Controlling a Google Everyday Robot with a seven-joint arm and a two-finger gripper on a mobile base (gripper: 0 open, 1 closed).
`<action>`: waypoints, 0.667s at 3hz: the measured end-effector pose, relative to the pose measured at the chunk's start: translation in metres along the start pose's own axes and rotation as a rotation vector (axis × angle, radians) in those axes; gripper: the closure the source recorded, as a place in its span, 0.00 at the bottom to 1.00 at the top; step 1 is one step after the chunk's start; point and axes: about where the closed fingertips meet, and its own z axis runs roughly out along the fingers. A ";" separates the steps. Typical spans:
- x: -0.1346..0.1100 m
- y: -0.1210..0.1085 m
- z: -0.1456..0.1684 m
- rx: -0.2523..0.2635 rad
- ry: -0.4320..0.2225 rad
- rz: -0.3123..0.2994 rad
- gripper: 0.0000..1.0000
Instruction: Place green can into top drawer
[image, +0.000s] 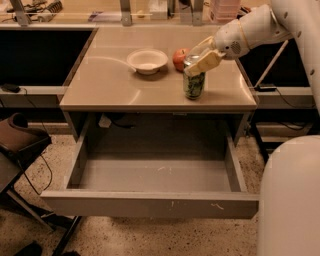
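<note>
The green can (194, 86) stands upright on the tabletop (115, 80) near its front right part, its silver top partly covered. My gripper (192, 62) reaches in from the upper right and sits around the can's top. The can rests on the table. The top drawer (150, 204) is pulled out wide below the tabletop, and its grey floor shows nothing inside. Its flat front panel bears small scuff marks.
A white bowl (147, 60) sits on the table's middle back. A red apple (179, 58) lies just behind and left of the can. My white base (290, 195) fills the lower right. A dark chair (20, 140) stands at the left.
</note>
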 end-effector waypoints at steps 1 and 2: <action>-0.017 0.031 -0.047 0.073 -0.012 -0.032 1.00; -0.060 0.083 -0.098 0.181 -0.108 -0.085 1.00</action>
